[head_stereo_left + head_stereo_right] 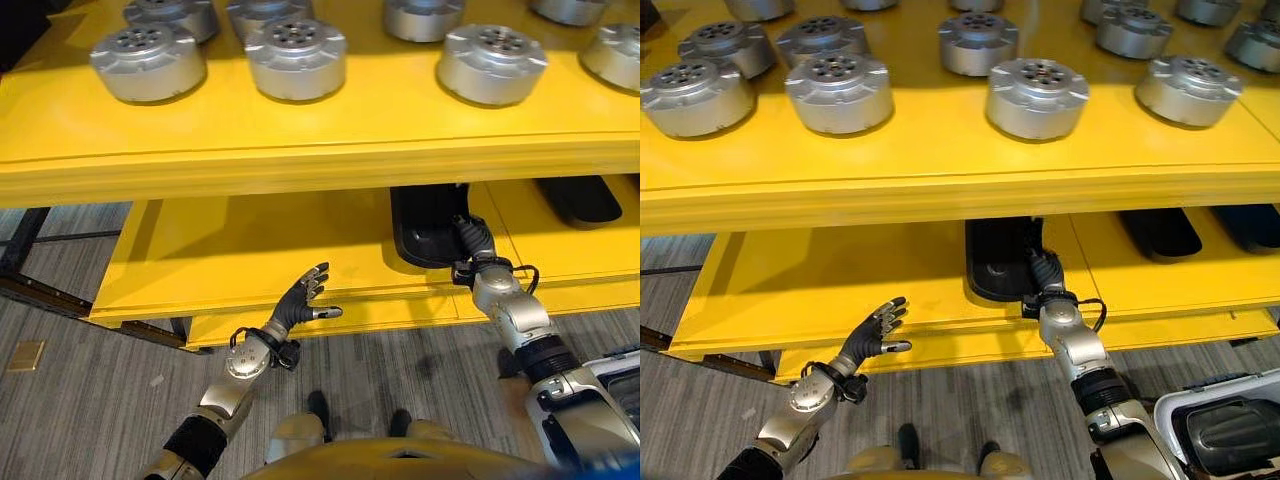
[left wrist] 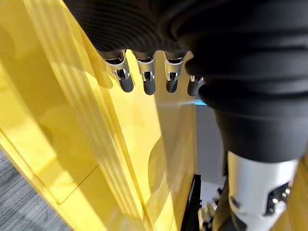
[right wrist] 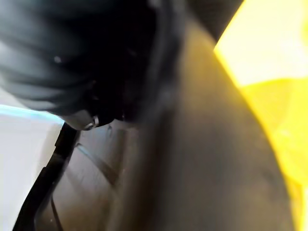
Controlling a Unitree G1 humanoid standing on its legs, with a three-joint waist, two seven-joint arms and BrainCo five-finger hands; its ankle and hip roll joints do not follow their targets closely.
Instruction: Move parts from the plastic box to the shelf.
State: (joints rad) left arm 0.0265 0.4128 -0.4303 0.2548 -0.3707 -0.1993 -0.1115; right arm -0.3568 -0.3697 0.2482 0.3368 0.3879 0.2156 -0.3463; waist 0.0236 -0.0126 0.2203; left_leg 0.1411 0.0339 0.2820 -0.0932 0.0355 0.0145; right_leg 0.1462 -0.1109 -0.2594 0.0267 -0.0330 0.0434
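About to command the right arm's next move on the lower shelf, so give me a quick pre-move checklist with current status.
1. Black part over the lower shelf: ok, it is just above it near the front edge.
2. Right hand at the part: ok, it reaches onto it.
3. Right hand's grasp: cannot tell, the fingers are hidden against the part.
4. Left hand out of the way: ok, open, fingers spread, holding nothing, off to the left of the part.
5. Space beside the part: ok, bare yellow shelf to its left.
6. Plastic box still stocked: ok, a dark part lies inside.
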